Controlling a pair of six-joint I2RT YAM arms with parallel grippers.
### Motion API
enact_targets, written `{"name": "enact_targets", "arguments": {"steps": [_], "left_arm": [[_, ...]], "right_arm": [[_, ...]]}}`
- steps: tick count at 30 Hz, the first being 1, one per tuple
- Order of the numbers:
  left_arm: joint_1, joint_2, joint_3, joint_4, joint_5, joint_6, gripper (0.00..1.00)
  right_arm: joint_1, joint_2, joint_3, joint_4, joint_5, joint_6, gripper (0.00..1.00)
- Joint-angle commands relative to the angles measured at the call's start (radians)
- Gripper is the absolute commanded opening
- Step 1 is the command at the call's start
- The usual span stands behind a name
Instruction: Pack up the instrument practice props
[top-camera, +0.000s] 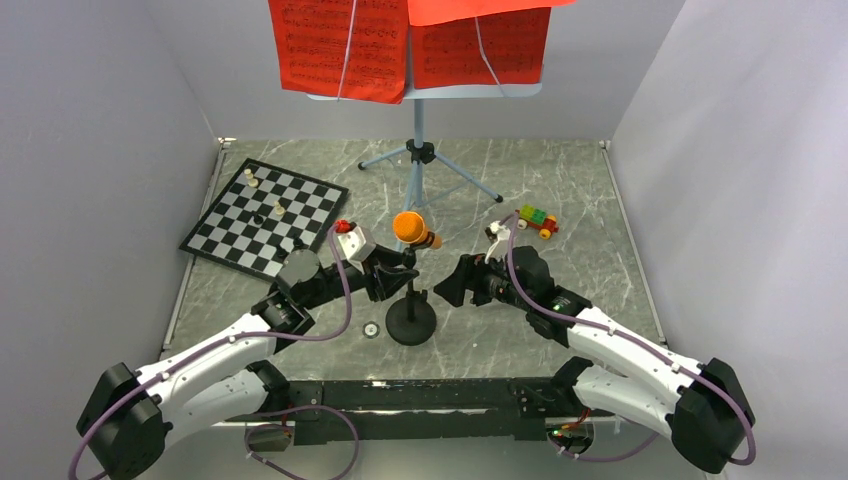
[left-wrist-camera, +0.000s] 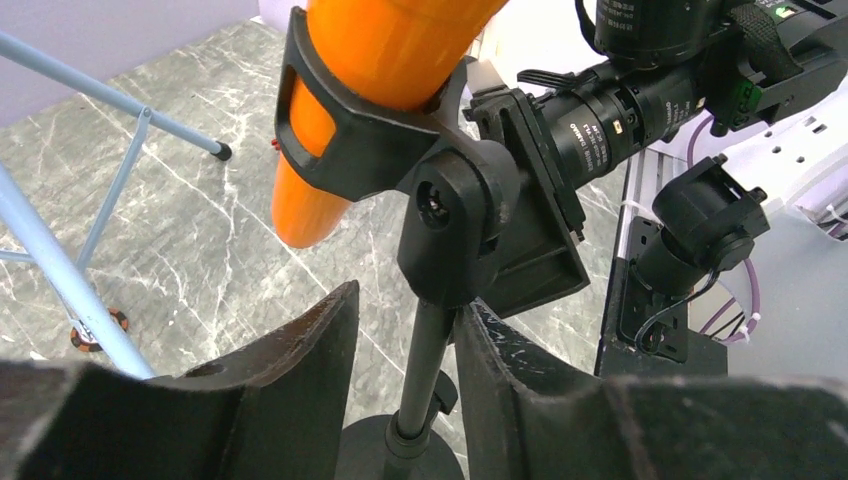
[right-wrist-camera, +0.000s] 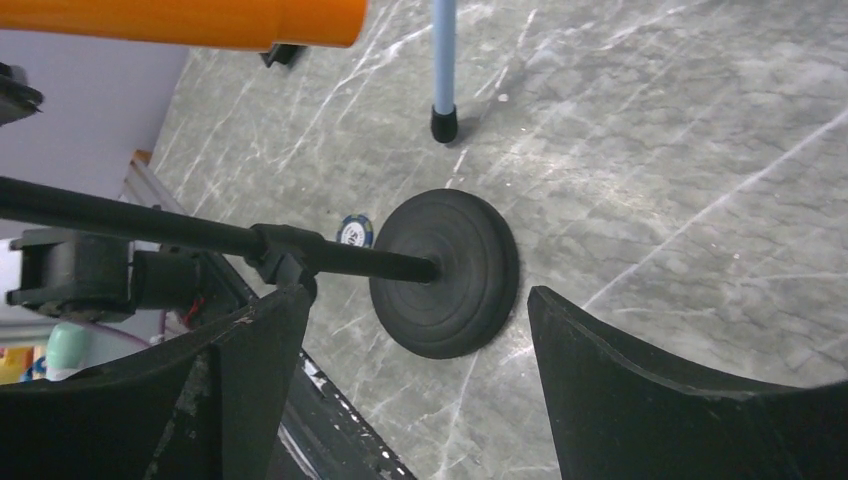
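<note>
The orange microphone (top-camera: 412, 228) sits in the clip of the black round-base mic stand (top-camera: 410, 325) at the table's middle front. My left gripper (top-camera: 405, 268) is open with its jaws on either side of the stand's pole (left-wrist-camera: 425, 360); the right finger (left-wrist-camera: 500, 350) touches the pole and the left finger stands apart from it. The microphone (left-wrist-camera: 380, 60) is just above the jaws. My right gripper (top-camera: 447, 285) is open and empty, just right of the stand, with the base (right-wrist-camera: 450, 270) ahead of it. The light-blue music stand (top-camera: 418, 150) stands behind, holding red music sheets (top-camera: 345, 45).
A chessboard (top-camera: 265, 215) with a few pieces lies at the back left. A small brick toy car (top-camera: 535, 220) sits at the right. A small round token (top-camera: 371, 328) lies left of the mic stand's base. The music stand's legs (left-wrist-camera: 60, 260) spread nearby. Walls enclose the table.
</note>
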Motion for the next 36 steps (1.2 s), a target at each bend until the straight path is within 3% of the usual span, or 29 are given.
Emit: {"name": "enact_targets", "arguments": {"steps": [1, 5, 10, 12, 19, 25, 31, 36], "left_arm": [[-0.007, 0.001, 0.039, 0.052, 0.008, 0.004, 0.42], [-0.008, -0.006, 0.03, 0.042, 0.016, 0.011, 0.35], [-0.009, -0.019, 0.02, 0.008, 0.009, 0.02, 0.32], [-0.009, -0.021, 0.008, 0.023, 0.014, 0.019, 0.26], [-0.011, -0.034, -0.003, 0.019, 0.01, 0.026, 0.19], [-0.012, -0.041, 0.002, -0.002, 0.012, 0.043, 0.1], [-0.015, -0.042, 0.002, -0.017, -0.002, 0.046, 0.01], [-0.016, -0.03, 0.002, -0.016, -0.012, 0.035, 0.0]], "right_arm": [[-0.005, 0.004, 0.017, 0.109, -0.116, -0.027, 0.86], [-0.004, -0.021, -0.013, 0.185, -0.149, -0.061, 0.84], [-0.002, -0.012, -0.084, 0.351, -0.155, -0.04, 0.65], [-0.002, 0.02, -0.075, 0.356, -0.162, -0.05, 0.63], [0.029, 0.139, -0.036, 0.384, -0.209, -0.074, 0.73], [0.032, 0.206, -0.028, 0.458, -0.251, -0.06, 0.73], [0.032, 0.215, -0.046, 0.524, -0.284, -0.039, 0.77], [0.032, 0.21, -0.052, 0.54, -0.294, -0.038, 0.8]]}}
